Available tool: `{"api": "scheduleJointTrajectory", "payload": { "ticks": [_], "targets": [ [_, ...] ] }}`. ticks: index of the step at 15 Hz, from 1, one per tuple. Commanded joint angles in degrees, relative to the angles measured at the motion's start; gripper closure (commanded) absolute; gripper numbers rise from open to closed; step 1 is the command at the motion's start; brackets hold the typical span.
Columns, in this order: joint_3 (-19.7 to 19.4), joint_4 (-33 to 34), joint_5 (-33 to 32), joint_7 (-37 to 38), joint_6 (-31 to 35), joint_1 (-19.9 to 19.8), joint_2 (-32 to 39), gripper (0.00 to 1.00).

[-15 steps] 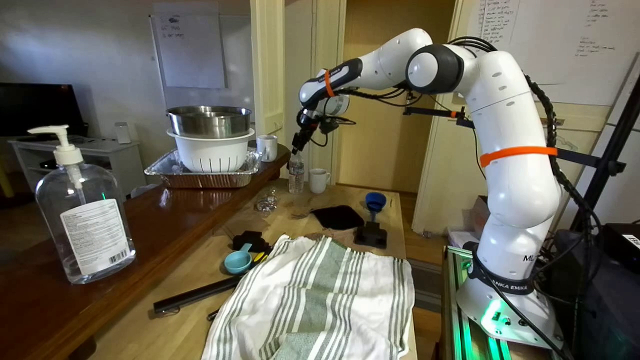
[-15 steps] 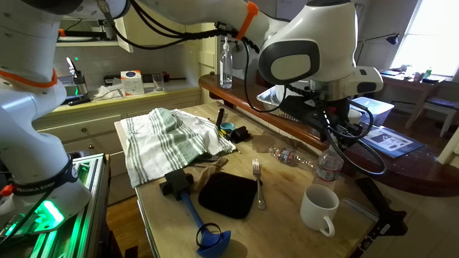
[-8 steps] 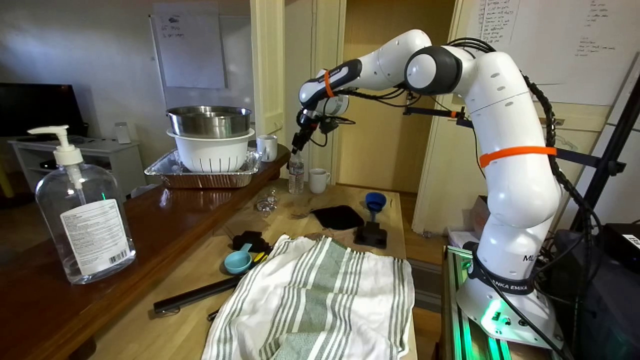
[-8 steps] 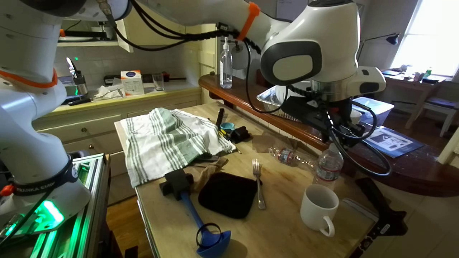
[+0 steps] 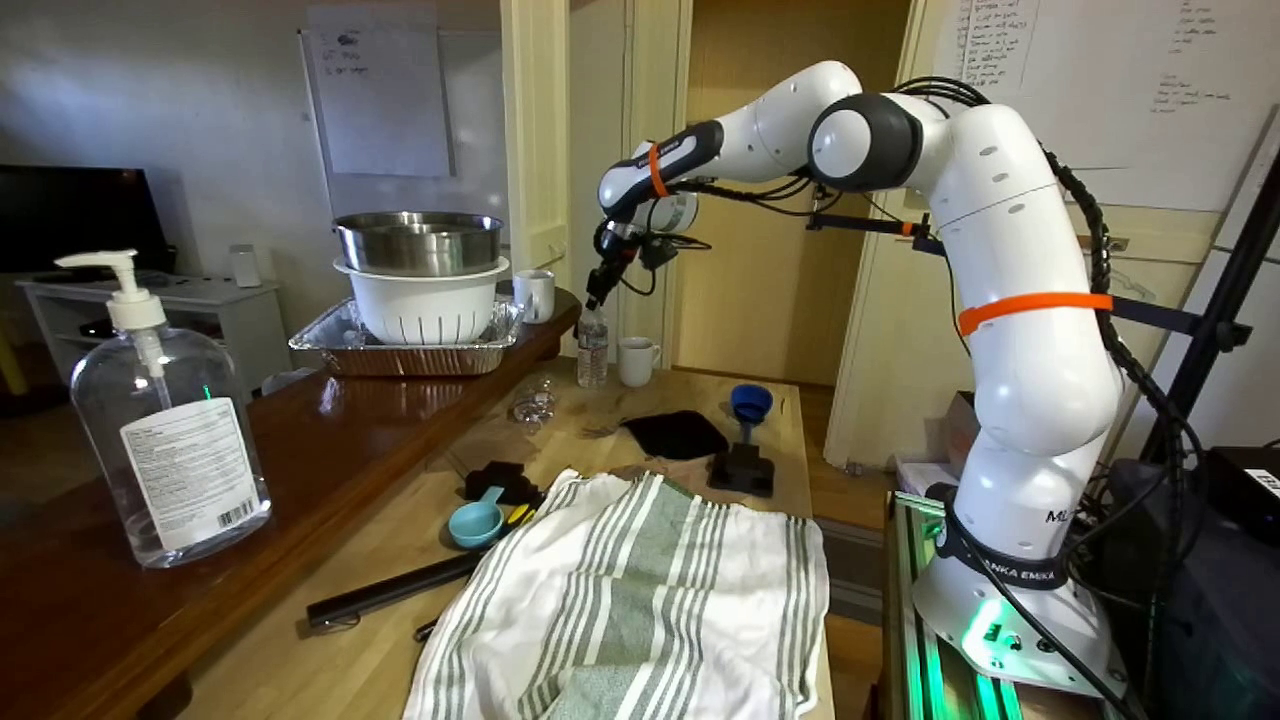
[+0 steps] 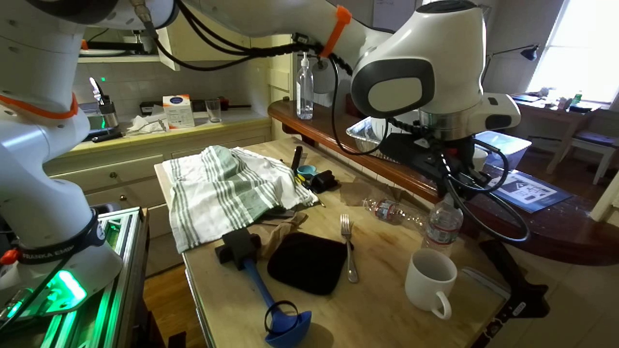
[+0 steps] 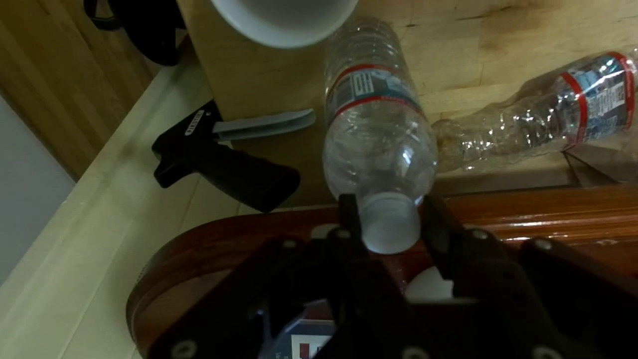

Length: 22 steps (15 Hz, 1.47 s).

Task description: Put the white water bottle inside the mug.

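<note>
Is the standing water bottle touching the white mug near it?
Apart: in an exterior view, a narrow gap shows between the water bottle and the mug.

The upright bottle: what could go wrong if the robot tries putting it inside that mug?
The end effector straddles only the top of the upright bottle, which might swing or slip if lifted. The bottle looks nearly as wide as the mug, so it could jam or tip the mug over.
</note>
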Motion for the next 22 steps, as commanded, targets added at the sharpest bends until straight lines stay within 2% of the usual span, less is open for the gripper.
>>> {"api": "scheduleJointTrajectory", "payload": {
  "ticks": [1,2,12,22],
  "targets": [
    [0.7,1.1,-0.9,-1.2,0.7,-0.7,1.2,0.87],
    [0.7,1.1,-0.9,-1.4,0.7,-0.8,1.2,0.94],
    [1.0,-3.5,-2.9,-2.9,-0.9,0.4,-3.8,0.92],
    [0.9,-13.5,-2.1,-7.6,-5.1,1.0,-13.6,0.92]
  ]
}}
